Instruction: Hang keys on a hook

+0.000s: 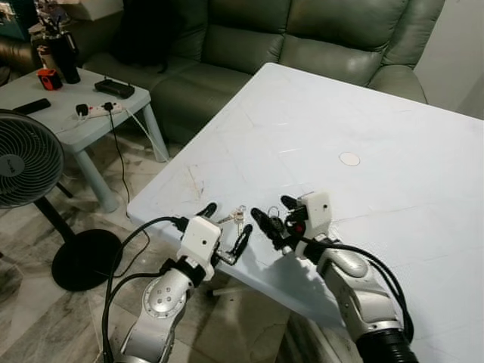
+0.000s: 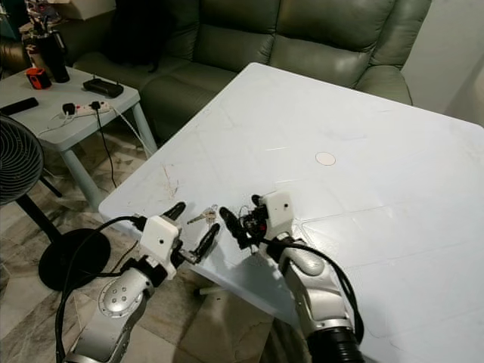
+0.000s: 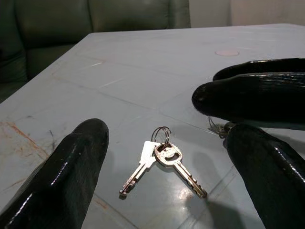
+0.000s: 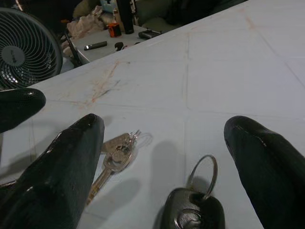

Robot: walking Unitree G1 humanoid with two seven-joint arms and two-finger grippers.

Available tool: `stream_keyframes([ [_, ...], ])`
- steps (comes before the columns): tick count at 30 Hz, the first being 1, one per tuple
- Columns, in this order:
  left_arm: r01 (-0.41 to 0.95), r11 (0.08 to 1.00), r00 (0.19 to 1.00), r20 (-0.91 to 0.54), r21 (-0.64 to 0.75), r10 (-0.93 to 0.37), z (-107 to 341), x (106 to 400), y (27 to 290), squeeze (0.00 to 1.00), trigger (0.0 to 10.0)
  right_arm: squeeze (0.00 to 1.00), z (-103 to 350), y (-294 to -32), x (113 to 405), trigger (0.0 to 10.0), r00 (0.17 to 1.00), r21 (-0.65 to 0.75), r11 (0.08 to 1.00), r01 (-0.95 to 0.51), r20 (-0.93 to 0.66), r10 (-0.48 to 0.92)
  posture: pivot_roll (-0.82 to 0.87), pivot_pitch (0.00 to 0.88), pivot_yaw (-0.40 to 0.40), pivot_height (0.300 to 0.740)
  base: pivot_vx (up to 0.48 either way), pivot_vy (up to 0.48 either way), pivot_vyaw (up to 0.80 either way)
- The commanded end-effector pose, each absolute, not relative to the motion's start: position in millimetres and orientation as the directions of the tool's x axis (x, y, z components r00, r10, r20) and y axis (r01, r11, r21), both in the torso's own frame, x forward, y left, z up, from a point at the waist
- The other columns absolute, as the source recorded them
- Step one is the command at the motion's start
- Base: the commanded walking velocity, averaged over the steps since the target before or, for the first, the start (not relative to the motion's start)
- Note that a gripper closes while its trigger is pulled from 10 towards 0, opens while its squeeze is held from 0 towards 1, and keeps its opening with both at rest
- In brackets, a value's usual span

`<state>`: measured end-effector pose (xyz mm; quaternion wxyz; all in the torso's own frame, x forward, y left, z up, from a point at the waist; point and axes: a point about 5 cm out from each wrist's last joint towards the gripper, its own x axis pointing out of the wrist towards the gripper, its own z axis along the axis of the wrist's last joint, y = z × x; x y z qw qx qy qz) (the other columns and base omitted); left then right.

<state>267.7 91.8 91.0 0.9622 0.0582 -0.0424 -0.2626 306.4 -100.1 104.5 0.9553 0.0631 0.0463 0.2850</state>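
Two keys (image 3: 162, 164) lie flat on the pale table (image 1: 363, 121). The left gripper (image 1: 224, 227) straddles them, fingers spread. The right gripper (image 1: 274, 219), also spread, flanks a black key fob (image 4: 193, 210).

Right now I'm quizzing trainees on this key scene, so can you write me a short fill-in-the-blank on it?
1. The two silver keys on a ring lie on the pale ____ table.
2. Both the left gripper and the right gripper are ____.
3. The black key fob with a metal ring lies between the fingers of the ____ gripper.

Missing words: blue; open; right
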Motion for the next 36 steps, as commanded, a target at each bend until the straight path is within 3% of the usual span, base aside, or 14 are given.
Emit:
stream_keyframes([
  [1,0.500,0.855,0.859,0.045,0.139,-0.509,91,266,92,0.00,10.0,0.00,106,-97,308,10.0,0.837,0.152,0.834,-0.531,-0.060,0.544,0.04,0.093,-0.038,0.740,0.000,0.000,0.00],
  [14,0.495,0.858,0.862,0.044,0.136,-0.505,92,266,92,0.00,10.0,0.00,96,-97,313,10.0,0.882,0.152,0.887,-0.436,-0.122,0.455,0.04,0.099,-0.036,0.740,0.000,0.000,0.00],
  [15,0.495,0.859,0.863,0.043,0.134,-0.504,92,266,92,0.00,10.0,0.00,93,-102,312,9.6,0.880,0.148,0.887,-0.438,-0.132,0.457,0.04,0.099,-0.036,0.740,0.000,0.000,0.00],
  [16,0.494,0.859,0.863,0.043,0.134,-0.503,92,266,92,0.00,10.0,0.00,93,-105,312,6.5,0.877,0.143,0.884,-0.446,-0.127,0.463,0.04,0.099,-0.036,0.740,0.000,0.000,0.00],
  [17,0.494,0.859,0.863,0.043,0.134,-0.503,92,266,92,0.00,10.0,0.00,93,-107,311,6.5,0.875,0.139,0.882,-0.451,-0.124,0.467,0.04,0.099,-0.036,0.740,0.000,0.000,0.00],
  [18,0.494,0.859,0.863,0.044,0.134,-0.503,92,266,92,0.00,10.0,0.00,92,-112,311,1.8,0.871,0.140,0.877,-0.460,-0.122,0.477,0.04,0.098,-0.036,0.740,0.000,0.000,0.00],
  [21,0.494,0.859,0.863,0.044,0.134,-0.503,92,266,92,0.00,10.0,0.00,91,-116,311,1.4,0.875,0.140,0.881,-0.451,-0.128,0.468,0.04,0.098,-0.036,0.740,0.000,0.000,0.00],
  [22,0.495,0.859,0.863,0.045,0.134,-0.504,93,266,91,0.00,10.0,0.00,91,-120,311,0.0,0.877,0.139,0.884,-0.446,-0.129,0.463,0.04,0.098,-0.036,0.740,0.000,0.000,0.00],
  [35,0.499,0.856,0.860,0.043,0.132,-0.508,93,266,91,0.00,10.0,0.00,91,-132,308,0.0,0.870,0.132,0.877,-0.463,-0.121,0.478,0.03,0.096,-0.031,0.740,0.000,0.000,0.00],
  [36,0.500,0.856,0.860,0.044,0.132,-0.509,93,266,91,0.00,10.0,0.00,90,-131,306,4.6,0.858,0.148,0.864,-0.482,-0.119,0.499,0.03,0.100,-0.029,0.740,0.000,0.000,0.00],
])
